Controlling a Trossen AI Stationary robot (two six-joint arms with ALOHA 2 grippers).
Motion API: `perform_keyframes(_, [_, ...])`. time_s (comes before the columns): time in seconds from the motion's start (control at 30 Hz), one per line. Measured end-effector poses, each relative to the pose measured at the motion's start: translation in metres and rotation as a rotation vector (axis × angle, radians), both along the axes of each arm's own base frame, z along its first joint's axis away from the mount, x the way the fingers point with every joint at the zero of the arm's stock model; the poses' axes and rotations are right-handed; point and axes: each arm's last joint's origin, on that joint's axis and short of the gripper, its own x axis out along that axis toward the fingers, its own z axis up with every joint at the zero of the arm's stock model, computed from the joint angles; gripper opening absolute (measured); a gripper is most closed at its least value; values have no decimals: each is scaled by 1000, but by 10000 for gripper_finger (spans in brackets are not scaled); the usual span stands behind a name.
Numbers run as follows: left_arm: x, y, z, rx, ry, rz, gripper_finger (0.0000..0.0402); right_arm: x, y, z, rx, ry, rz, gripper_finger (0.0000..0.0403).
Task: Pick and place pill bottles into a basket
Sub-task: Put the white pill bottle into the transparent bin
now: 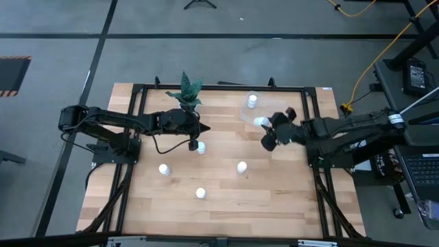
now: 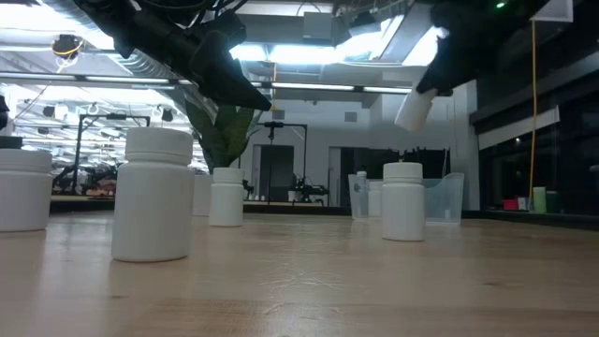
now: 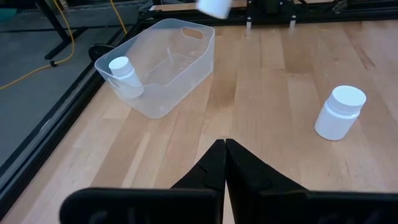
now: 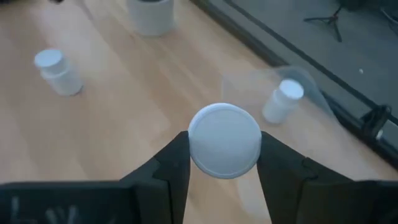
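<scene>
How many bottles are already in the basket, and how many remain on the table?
Done: one bottle stands in the basket. In hand: the right hand holds a second bottle above the basket's edge, not yet released. Left: four bottles on the table, at and. The left hand is shut and empty beside the first of these.

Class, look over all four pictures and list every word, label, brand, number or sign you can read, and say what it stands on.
None can be read.
Pill bottles, such as the one on the table and the one in the right end effector: plain white, no label showing.
Clear basket: no print visible.
Striped floor marking: stripes only, no words.
Laptop: too small to read.
</scene>
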Motion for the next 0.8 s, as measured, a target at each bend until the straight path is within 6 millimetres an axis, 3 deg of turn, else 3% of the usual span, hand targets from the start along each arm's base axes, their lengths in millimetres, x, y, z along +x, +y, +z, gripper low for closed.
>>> perform_keyframes(0.4, [0, 0, 0, 0, 0, 0, 7, -4, -65, 0, 54, 73, -29, 148])
perform_keyframes(0.8, [0, 0, 0, 7, 2, -4, 8, -12, -91, -1, 123, 73, -27, 148])
